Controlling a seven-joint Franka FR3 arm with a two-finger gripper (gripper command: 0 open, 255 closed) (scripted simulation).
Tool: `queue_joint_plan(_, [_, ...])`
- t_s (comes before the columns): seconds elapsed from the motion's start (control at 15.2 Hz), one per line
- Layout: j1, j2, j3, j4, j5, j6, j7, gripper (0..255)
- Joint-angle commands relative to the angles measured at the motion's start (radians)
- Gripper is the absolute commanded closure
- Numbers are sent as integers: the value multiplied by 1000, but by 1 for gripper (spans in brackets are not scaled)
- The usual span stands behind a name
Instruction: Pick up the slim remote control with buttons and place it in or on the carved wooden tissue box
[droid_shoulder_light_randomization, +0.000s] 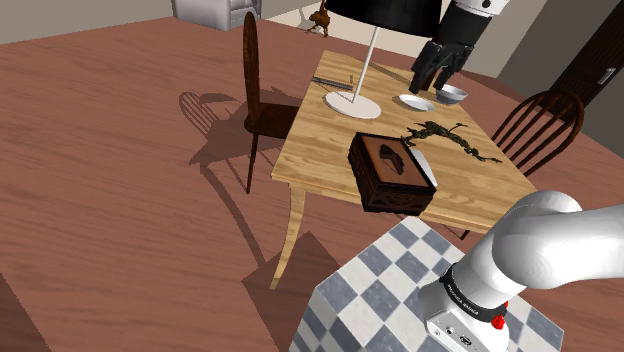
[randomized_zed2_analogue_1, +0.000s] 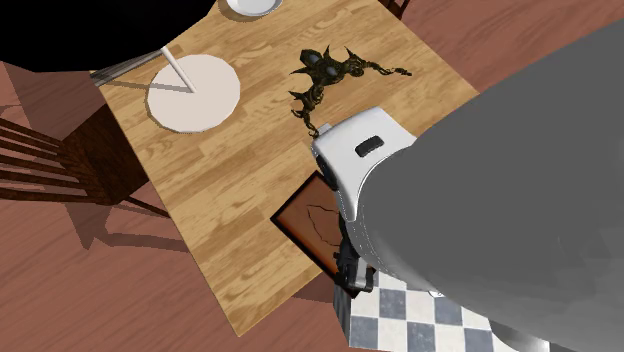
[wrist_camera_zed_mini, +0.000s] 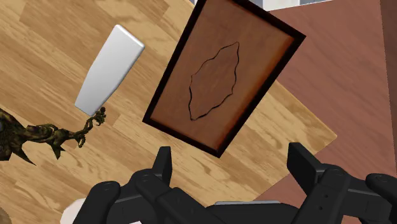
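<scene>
You have the jaws spread wide, nothing between them, hanging above the table (wrist_camera_zed_mini: 57, 38). The slim remote (wrist_camera_zed_mini: 109, 69) (drawn plain pale grey) lies flat on the wood just beside the dark carved tissue box (wrist_camera_zed_mini: 222, 76), with one end touching a gnarled dark figurine (wrist_camera_zed_mini: 44, 135). The box sits near the table's edge.

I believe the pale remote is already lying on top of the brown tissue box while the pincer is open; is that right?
Not quite: the remote lies on the table beside the tissue box, not on top of it, as the wrist view shows. The pincer is indeed open.
</scene>
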Motion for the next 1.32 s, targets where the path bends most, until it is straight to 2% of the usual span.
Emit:
queue_joint_plan(0.0, [0,0,0,0,0,0,0,0])
queue_joint_plan(0.59, [-113,114,-113,-119,-42,198,69,0])
queue_joint_plan(1.25, [-229,302,-248,-199,-69,424,136,0])
